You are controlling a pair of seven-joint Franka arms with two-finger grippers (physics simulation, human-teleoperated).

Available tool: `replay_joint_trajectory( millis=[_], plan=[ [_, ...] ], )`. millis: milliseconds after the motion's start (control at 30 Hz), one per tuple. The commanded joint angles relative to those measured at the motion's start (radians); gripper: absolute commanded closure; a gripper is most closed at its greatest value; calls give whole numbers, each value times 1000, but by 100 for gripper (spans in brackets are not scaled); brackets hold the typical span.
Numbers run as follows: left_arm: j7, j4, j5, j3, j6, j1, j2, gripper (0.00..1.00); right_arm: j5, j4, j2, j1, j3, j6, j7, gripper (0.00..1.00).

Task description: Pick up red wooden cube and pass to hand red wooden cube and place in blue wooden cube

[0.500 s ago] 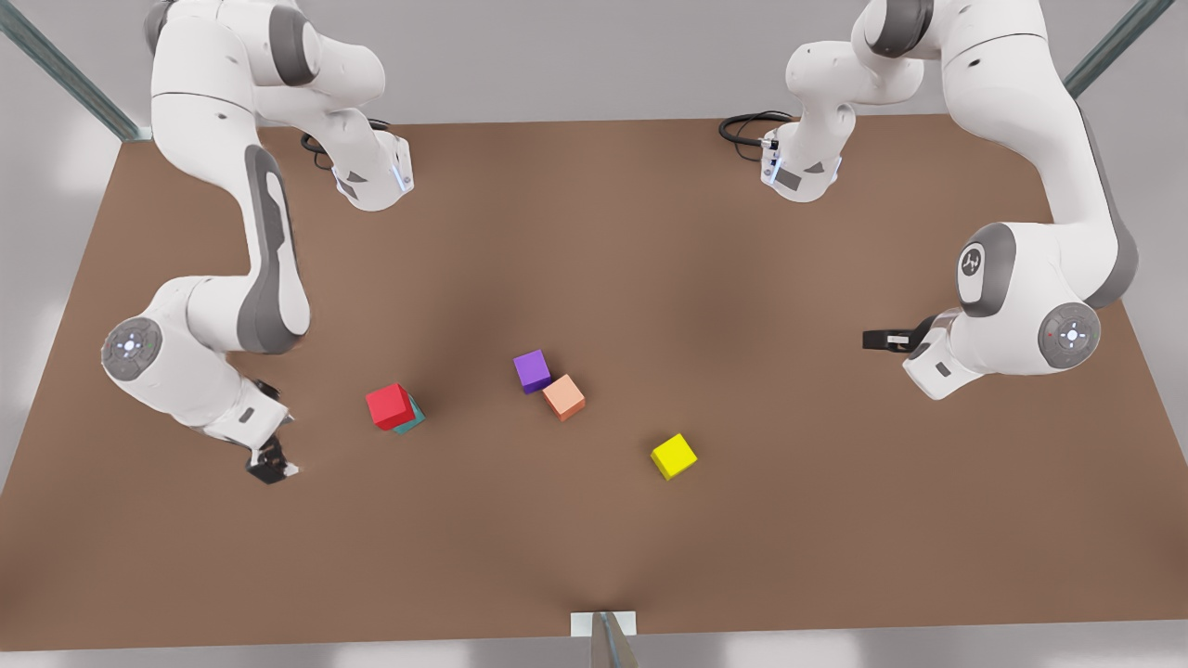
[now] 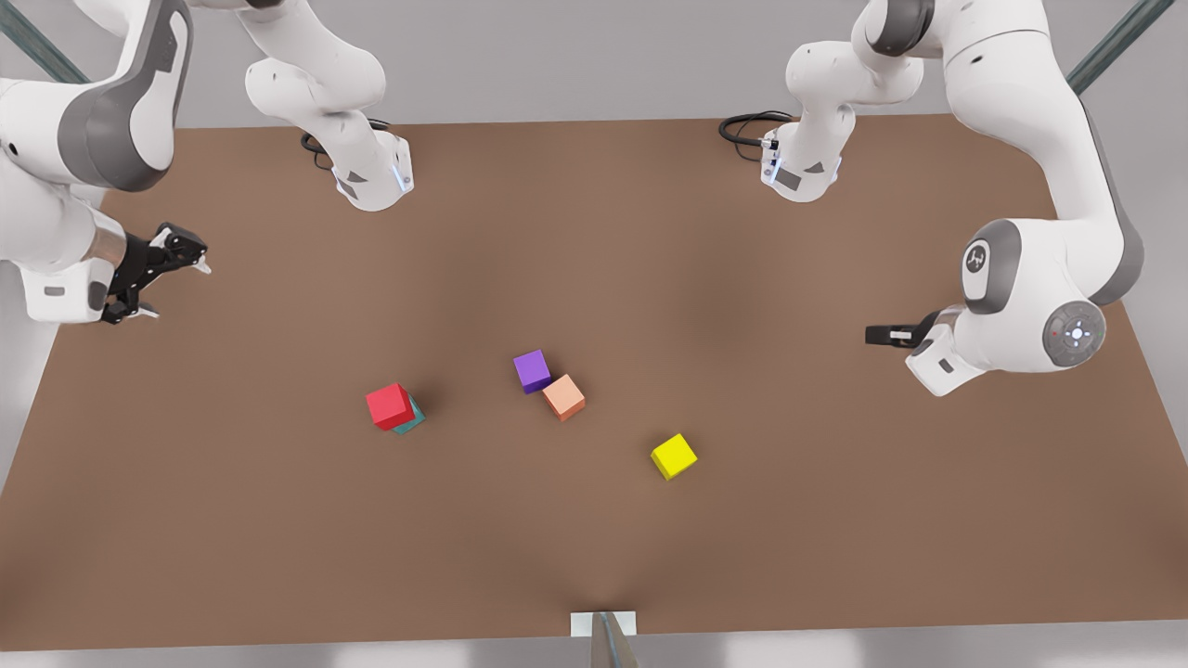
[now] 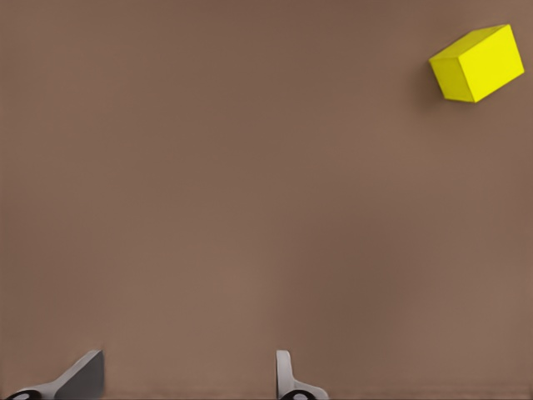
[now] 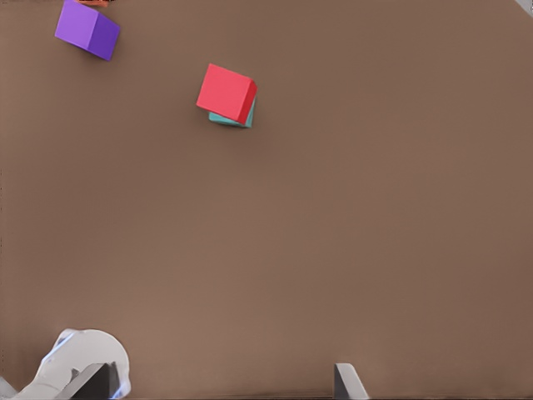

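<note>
The red wooden cube (image 2: 389,405) (image 4: 226,92) rests on top of the blue wooden cube (image 2: 413,419) (image 4: 229,119), a teal block whose edge peeks out beneath it. My right gripper (image 2: 179,289) (image 4: 218,380) hovers open and empty over the table's edge on the front view's left, well away from the stack. On the front view's right, my left gripper (image 2: 873,336) (image 3: 187,380) waits open with nothing between its fingers.
A purple cube (image 2: 532,370) (image 4: 87,29) and a salmon cube (image 2: 563,397) touch near the table's middle. A yellow cube (image 2: 674,456) (image 3: 480,63) lies nearer the front edge. Both arm bases (image 2: 371,181) stand at the back of the brown table (image 2: 594,241).
My right gripper has risen and pulled back from low beside the red cube to the table's edge on the front view's left. The cubes have not moved.
</note>
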Motion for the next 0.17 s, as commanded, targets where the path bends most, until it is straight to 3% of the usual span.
replay_joint_trajectory(
  millis=[0,133],
  plan=[
    [0,1,-1,0,-15,2,0,0,-10,-2,-3,-2,-2,-60,889,0],
    [-1,1,-1,0,-16,2,0,0,-21,-9,-2,-5,-2,-15,832,0]
  ],
)
